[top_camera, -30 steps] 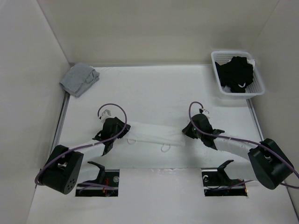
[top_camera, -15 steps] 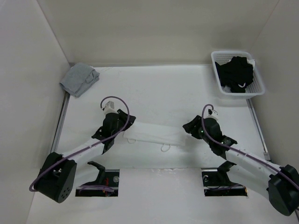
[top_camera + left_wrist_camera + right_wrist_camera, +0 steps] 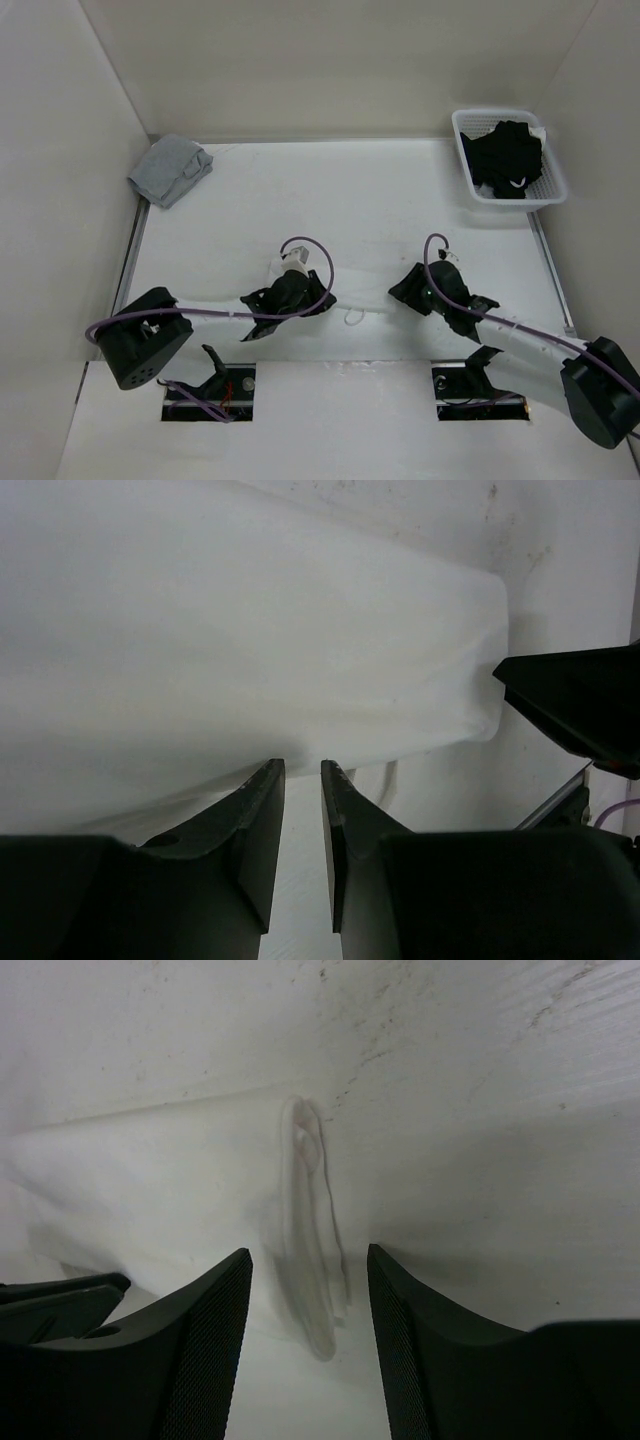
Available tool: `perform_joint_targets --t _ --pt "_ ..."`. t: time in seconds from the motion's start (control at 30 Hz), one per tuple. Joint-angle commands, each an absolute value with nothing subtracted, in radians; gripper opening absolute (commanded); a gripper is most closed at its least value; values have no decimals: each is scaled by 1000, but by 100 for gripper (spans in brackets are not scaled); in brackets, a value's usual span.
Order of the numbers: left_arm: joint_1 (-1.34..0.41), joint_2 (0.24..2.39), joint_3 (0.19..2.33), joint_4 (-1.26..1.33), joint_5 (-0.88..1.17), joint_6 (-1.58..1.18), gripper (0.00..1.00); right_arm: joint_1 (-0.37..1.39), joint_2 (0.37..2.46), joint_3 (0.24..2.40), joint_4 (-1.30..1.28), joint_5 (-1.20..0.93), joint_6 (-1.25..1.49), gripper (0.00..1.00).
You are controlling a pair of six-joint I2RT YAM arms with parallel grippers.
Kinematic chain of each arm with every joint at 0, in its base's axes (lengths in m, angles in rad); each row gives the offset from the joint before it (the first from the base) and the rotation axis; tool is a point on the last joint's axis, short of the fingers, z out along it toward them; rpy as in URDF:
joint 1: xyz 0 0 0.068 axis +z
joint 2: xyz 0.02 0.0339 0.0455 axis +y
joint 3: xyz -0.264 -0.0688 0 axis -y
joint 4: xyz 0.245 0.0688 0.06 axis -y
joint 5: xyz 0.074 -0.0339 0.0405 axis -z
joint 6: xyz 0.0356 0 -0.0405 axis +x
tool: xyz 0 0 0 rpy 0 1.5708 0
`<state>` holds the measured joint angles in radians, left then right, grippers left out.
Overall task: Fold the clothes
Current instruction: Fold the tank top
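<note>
Black-and-white arms point(image 3: 205, 314), purple cables point(image 3: 300, 239)

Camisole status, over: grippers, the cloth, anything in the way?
Left gripper partly open by camisole edge. Right gripper open, straddling its bunched end. Grey cloth and basket sit at far corners, apart.

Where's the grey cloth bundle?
In the top view, the grey cloth bundle lies in the far left corner of the table, across from the white basket.

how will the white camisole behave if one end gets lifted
Probably floppy: the white camisole lies flat and puckers into a soft ridge. Likely very light, since the fabric looks thin. Its strap loop would probably dangle and could snag.
</note>
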<state>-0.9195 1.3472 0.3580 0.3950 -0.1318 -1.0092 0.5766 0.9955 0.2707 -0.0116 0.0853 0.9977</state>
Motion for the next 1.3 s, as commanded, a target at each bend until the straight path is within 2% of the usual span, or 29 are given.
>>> perform_joint_targets --t 0.0,0.33,0.5,0.63,0.83,0.93,1.07,1.27 --pt "-930 1348 327 479 -155 -1035 19 587 1008 275 18 55 1026 53" --pt "-923 1358 270 479 -150 -1043 19 596 1137 302 97 8 1034 39" --pt "-910 1312 267 460 -127 -1045 19 593 1096 302 92 83 1052 13" --pt "-903 1180 276 394 -104 -1043 19 596 941 291 -33 158 1049 7" --pt "-880 1020 318 298 -103 -1028 21 613 706 350 -320 225 1037 5" --pt "-841 977 313 272 -95 -1025 21 646 675 428 -411 250 1013 5" --pt "-779 925 296 242 -57 -1022 21 735 776 575 -433 279 980 5" --pt "-658 775 285 147 -5 -983 21 854 1070 822 -423 302 947 6"
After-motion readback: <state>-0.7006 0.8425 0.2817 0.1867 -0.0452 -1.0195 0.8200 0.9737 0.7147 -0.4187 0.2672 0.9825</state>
